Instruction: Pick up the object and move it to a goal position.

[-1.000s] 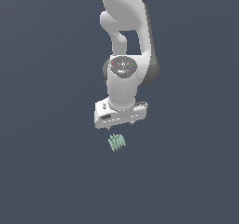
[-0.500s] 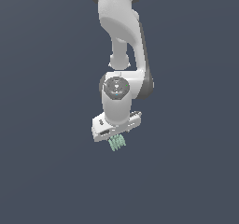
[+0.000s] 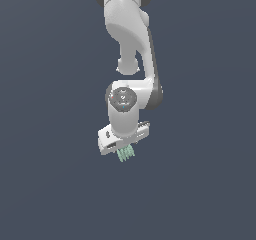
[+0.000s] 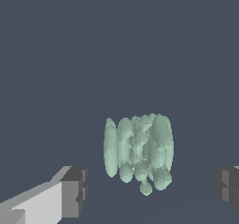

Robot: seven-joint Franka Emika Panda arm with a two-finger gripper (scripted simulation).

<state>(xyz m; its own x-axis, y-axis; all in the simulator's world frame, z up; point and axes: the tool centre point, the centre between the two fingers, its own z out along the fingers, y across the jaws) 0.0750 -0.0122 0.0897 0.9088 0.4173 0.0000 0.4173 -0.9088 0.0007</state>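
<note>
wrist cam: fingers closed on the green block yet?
No. In the wrist view the ribbed block sits in the gap with open space between it and each of the fingers, so the gripper is open.

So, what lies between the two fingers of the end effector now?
In the wrist view, only the ribbed block lies between the end effector's fingers, touching neither; the gaps beside it are bare.

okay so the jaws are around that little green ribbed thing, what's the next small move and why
Probably lower the open jaws further around the block before closing. In the wrist view the ribbed block sits between the two open fingers, with a gap on each side, so nothing grips it yet. The exterior view shows the gripper low over the block, apparently still above grasp height.
</note>
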